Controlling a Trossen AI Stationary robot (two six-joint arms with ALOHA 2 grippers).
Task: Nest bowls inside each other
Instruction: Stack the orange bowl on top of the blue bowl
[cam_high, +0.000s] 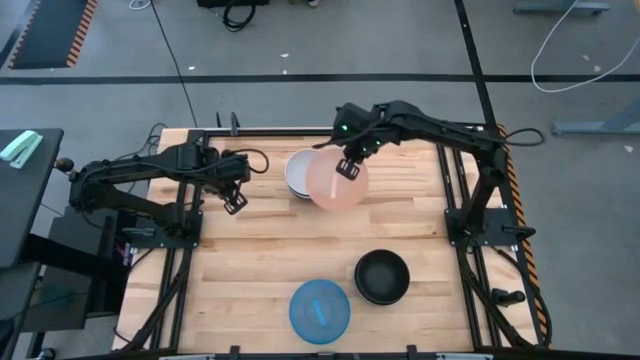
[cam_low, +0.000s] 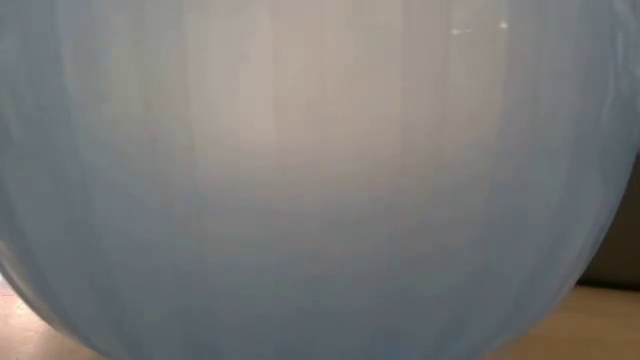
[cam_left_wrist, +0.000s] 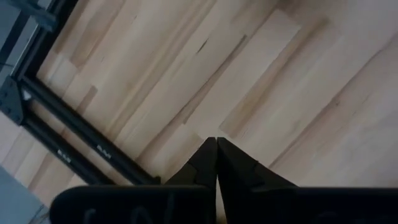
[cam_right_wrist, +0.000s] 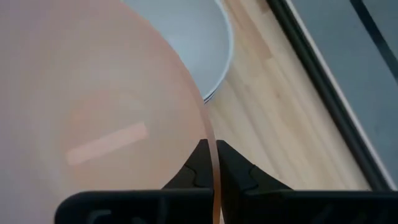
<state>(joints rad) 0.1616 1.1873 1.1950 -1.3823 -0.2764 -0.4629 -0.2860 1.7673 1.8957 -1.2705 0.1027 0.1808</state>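
Note:
My right gripper (cam_high: 349, 167) holds the translucent salmon-pink bowl (cam_high: 336, 180) above the table's far middle, beside and partly over a white bowl stack (cam_high: 298, 172) that stands on the table. In the right wrist view the pink bowl (cam_right_wrist: 93, 112) fills the left part of the picture, with the white bowl (cam_right_wrist: 199, 43) behind it. A black bowl (cam_high: 382, 276) and a blue bowl (cam_high: 319, 310) stand near the near edge. The blue bowl (cam_low: 320, 180) fills the low view. My left gripper (cam_high: 235, 203) is shut and hovers over bare wood at the left. Other bowls are hidden or out of view. My right gripper pinches the pink bowl's rim (cam_right_wrist: 212, 168) between its two fingers, one finger inside the bowl and one outside, coming from above. The bowl is lifted clear of the table and hangs tilted beside the white stack.
Bare wood lies across the table's middle and left (cam_high: 260, 260). A black metal frame (cam_left_wrist: 68, 143) runs along the table's edges. The arm mounts stand at the left and right sides.

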